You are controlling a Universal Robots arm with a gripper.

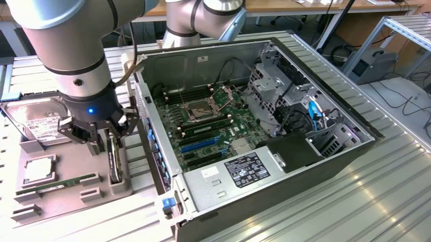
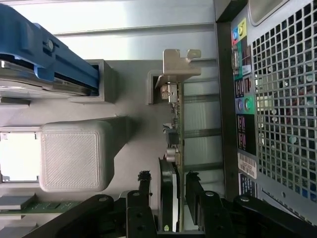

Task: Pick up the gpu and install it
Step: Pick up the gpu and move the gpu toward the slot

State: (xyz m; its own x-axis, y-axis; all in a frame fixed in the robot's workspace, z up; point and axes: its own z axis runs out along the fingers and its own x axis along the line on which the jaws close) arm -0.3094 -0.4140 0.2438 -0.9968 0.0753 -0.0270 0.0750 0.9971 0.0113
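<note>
Grey printed plastic fixture (image 1: 81,157) stands your thin green-and-black gpu card (image 1: 115,162) on edge in a slot, just beside the open black steel computer case (image 1: 323,166) on the exterior view's left. That lets the black gripper (image 2: 168,181) straddle it, fingers apart on either side (nothing clamped yet).

Arm (image 1: 74,45) reaching straight down, end effector (image 1: 114,134) pointing downward, fingers (image 2: 144,187) spread wide.

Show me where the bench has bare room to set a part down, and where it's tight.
Bare table lies at the exterior view's right of the computer case, and a narrower strip along the near edge of the grey fixture tray. Crowded: the tray's case-side edge, where the open tool straddles the gpu.
</note>
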